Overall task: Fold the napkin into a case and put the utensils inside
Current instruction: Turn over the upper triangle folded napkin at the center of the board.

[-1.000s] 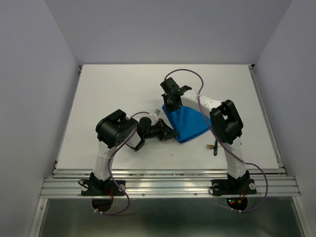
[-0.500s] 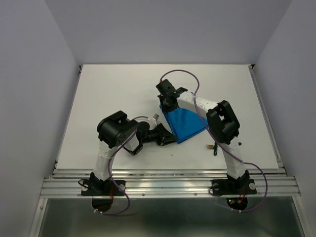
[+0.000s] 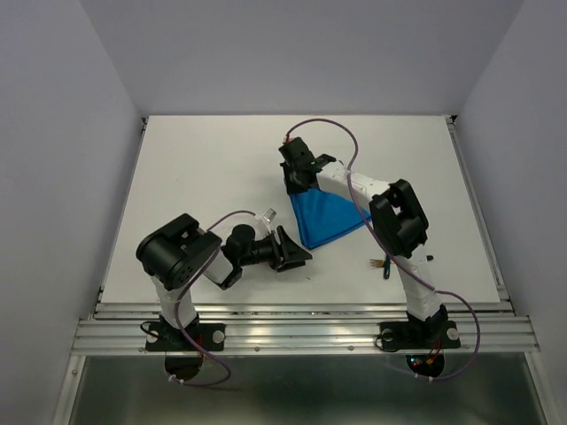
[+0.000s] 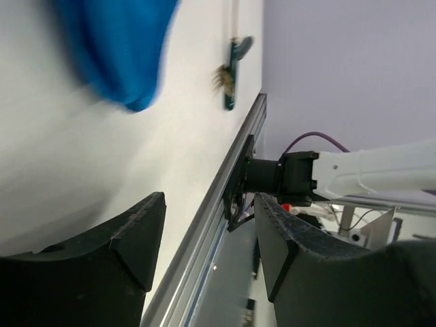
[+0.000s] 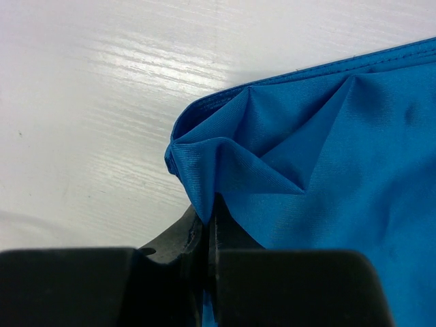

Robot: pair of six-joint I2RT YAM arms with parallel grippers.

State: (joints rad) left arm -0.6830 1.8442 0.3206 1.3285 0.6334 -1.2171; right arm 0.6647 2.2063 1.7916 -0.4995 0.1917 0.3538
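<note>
Blue cloth is the main matter on the white table (image 3: 204, 168); the napkin (image 3: 330, 220) lies right of centre, gathered into a loose wedge and not yet the narrow flat case the task asks for; we judge the folding no more than partly done, with the squaring-up and both utensils to follow. Its broad side sits under the right forearm, running from far-left to near-right, and we take that as its long axis; the rounded tip points toward the near edge, roughly at the left arm. The right gripper (image 3: 297, 180) is at the wedge's far-left corner; in its wrist view the jaws are clenched on a pinch of cloth, with creases fanning out from the grip. The left gripper (image 3: 291, 250) hangs just beside the napkin's near tip, apart from it; its fingers (image 4: 129, 231) are spread and we see nothing between them. The utensils (image 3: 383, 264) rest together on the bare table near the right arm, close to the napkin's near-right end and outside it; one handle runs roughly near to far and the other left to right, though we cannot tell spoon from fork at this size.
</note>
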